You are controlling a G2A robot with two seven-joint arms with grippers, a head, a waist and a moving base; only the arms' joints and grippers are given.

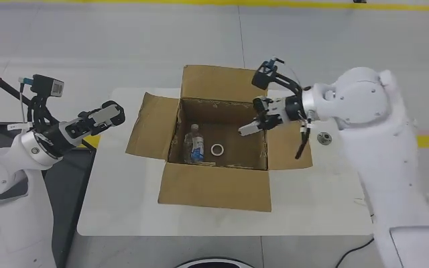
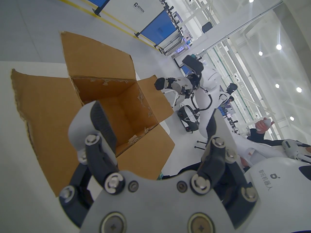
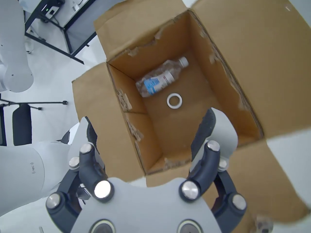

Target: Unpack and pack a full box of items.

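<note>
Box [image 1: 214,189] open at table [image 1: 120,201] centre, flaps spread for access; bottle [image 1: 194,144], ring [image 1: 217,149] lie on its floor. Right gripper [image 3: 148,121] released, empty, above box's right wall, likely to pick. Left gripper [image 2: 154,113] released, empty, at table's left edge.

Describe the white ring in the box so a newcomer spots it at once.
On the white table stands an open cardboard box, flaps spread. On its floor lie two things, apart: a clear plastic bottle on its side and the white ring beside it. The ring is the small, flat, opaque hoop.
</note>
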